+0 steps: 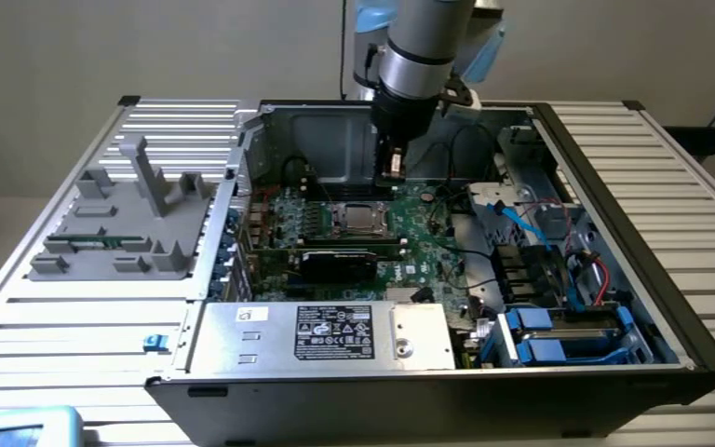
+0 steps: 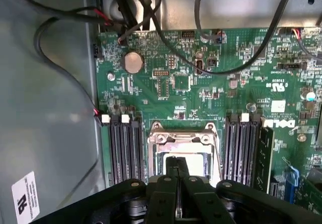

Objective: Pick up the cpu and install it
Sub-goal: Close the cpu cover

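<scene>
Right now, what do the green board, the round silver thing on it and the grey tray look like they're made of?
Green board: probably fibreglass circuit board, glossy green coat with tiny soldered parts.
Round silver thing: likely metal, maybe a coin battery, smooth dull shine.
Grey tray: looks like matte plastic, even grey, no glint.

1. Shows an open computer case [image 1: 395, 410] on a slatted table [image 1: 72, 317] in the exterior view.
2. Holds a green motherboard [image 1: 438, 251] at centre, a labelled power supply [image 1: 227, 345] at 6 o'clock, and blue drive caddies [image 1: 544, 349] at 4 o'clock.
3. Places a grey tray [image 1: 109, 233] at 9 o'clock, beside the case.
4. Carries a coin battery [image 2: 133, 62] on the board, near black cables [image 2: 123, 5].
</scene>
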